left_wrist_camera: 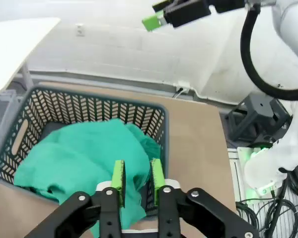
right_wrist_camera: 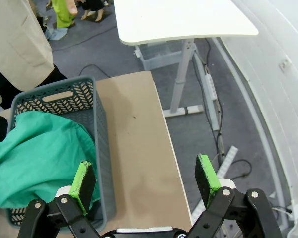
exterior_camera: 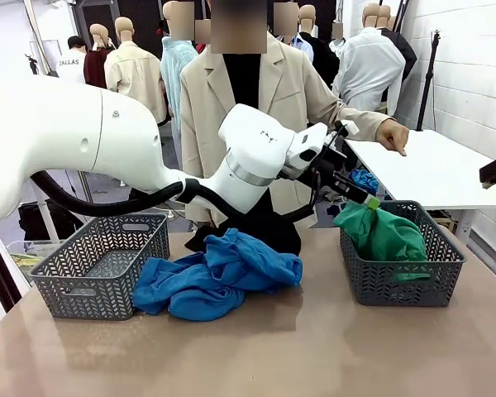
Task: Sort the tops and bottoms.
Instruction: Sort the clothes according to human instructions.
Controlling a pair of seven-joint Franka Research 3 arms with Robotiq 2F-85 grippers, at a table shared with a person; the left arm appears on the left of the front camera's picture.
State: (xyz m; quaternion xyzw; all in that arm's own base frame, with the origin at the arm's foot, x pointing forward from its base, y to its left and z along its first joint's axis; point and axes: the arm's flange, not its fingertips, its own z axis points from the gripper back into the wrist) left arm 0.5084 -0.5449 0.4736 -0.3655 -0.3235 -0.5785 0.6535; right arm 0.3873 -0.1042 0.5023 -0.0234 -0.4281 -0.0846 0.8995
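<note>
Left gripper (left_wrist_camera: 137, 181) is opening to release the green garment (exterior_camera: 388, 236) over the grey basket (exterior_camera: 434, 285), apparently depositing bottoms. Right gripper (right_wrist_camera: 145, 181) gapes wide, empty.

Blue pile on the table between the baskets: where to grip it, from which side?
I'd pinch the bunched ridge atop the blue garments, toward their right end, straight from above. They lie low and spread on the table, so edges offer no lip; raised folds give cloth to close on. The right end effector is open; the left end effector is at the green garment.
</note>
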